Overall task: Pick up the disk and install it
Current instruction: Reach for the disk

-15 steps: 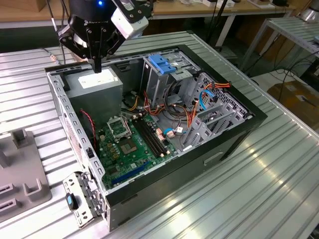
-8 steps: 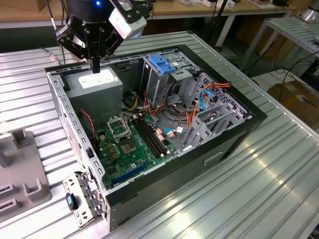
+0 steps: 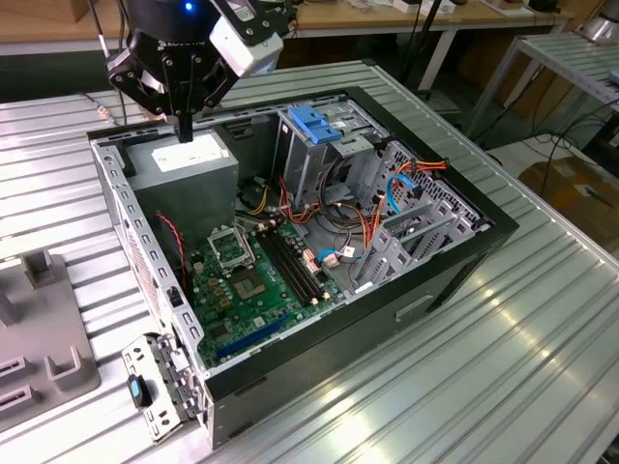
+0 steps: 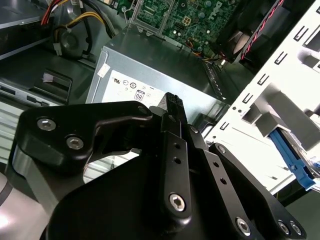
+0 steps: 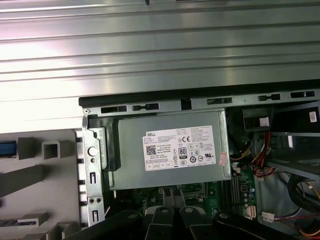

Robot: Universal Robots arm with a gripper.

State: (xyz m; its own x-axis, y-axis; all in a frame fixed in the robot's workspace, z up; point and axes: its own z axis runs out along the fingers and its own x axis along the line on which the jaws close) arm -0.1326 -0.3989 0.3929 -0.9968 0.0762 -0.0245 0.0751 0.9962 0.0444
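Closed on nothing, the jaws of the gripper (image 4: 172, 101) are held over the power supply (image 5: 170, 150) inside the open case (image 3: 440, 280), while the disk (image 4: 293, 161) is seen by its blue rail in the grey holder (image 5: 55, 172) outside, its long axis not discernible.

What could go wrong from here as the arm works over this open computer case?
1. The black end effector hangs shut and empty close over the grey metal power supply box; a descent here could strike it.
2. Loose orange cables lie beside the tall grey metal drive cage topped by a blue plastic bracket; they might snag anything pushed in there.
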